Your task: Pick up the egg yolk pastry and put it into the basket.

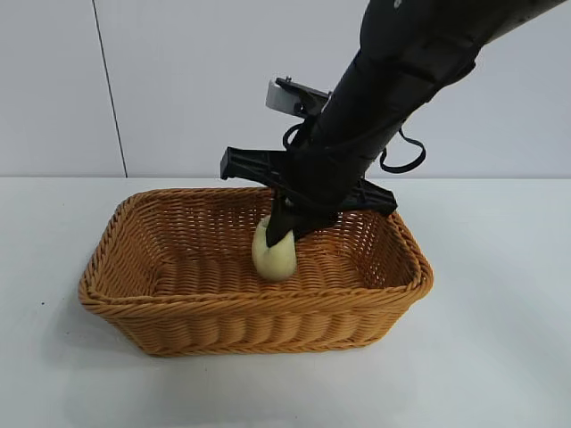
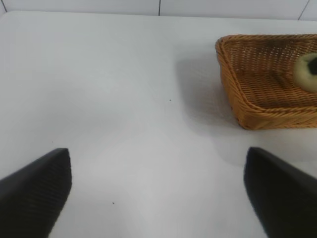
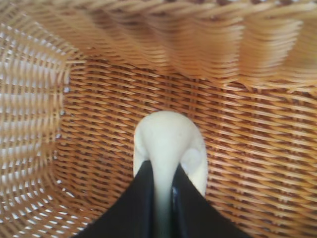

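Note:
The pale cream egg yolk pastry [image 1: 275, 259] is inside the orange-brown wicker basket [image 1: 178, 308], near its middle, low over the woven floor. My right gripper [image 1: 282, 234] reaches down into the basket and is shut on the pastry, squeezing it between the black fingers. In the right wrist view the pastry [image 3: 166, 141] bulges past the fingertips [image 3: 143, 183] of the gripper [image 3: 162, 181] over the basket floor [image 3: 99, 124]. My left gripper [image 2: 158, 173] is open and empty above the white table, well to the side of the basket [image 2: 237, 94]; the pastry [image 2: 308, 72] shows there too.
The basket stands on a plain white table [image 1: 500, 339] before a white panelled wall. Bare table surface lies on all sides of the basket.

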Tool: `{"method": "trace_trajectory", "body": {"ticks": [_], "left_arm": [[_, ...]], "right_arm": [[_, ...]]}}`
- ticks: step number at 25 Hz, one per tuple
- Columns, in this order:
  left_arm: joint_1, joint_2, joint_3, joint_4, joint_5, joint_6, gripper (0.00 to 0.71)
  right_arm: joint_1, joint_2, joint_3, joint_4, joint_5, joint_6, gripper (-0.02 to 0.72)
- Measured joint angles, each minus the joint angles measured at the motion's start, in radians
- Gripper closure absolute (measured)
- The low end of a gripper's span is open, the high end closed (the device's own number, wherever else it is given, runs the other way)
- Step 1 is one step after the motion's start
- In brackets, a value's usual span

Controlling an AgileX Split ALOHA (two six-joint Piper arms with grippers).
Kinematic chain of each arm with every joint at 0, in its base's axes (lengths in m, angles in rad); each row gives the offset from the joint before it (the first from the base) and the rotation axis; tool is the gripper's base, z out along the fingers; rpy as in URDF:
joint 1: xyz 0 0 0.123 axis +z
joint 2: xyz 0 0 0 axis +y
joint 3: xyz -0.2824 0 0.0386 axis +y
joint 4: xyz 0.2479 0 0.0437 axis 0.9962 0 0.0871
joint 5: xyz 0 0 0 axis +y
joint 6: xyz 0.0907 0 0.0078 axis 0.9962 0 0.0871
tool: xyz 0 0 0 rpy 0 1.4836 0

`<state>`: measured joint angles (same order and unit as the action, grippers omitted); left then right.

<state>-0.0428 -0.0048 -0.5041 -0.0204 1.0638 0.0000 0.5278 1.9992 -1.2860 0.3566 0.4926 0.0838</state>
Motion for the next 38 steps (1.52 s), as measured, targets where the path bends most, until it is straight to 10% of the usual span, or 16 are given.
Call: {"method": "trace_trajectory", "body": {"ticks": [3,10,24,38], "left_arm": [[0.0,0.0,0.0,0.0,0.0,0.0,0.014],[0.0,0.0,0.0,0.0,0.0,0.0,0.014],[0.0,0.0,0.0,0.0,0.001,0.0,0.014],[0.0,0.0,0.0,0.0,0.001,0.0,0.014]], "right_arm": [[0.0,0.001,0.0,0.0,0.0,-0.011,0.551],[0.0,0.001,-0.002,-0.009,0.033,-0.052,0.052],[0.0,-0.007,-0.442,-0.374,0.672,0.065,0.01],[-0.25,-0.01,-0.498,-0.473,0.721,0.087,0.01]]}}
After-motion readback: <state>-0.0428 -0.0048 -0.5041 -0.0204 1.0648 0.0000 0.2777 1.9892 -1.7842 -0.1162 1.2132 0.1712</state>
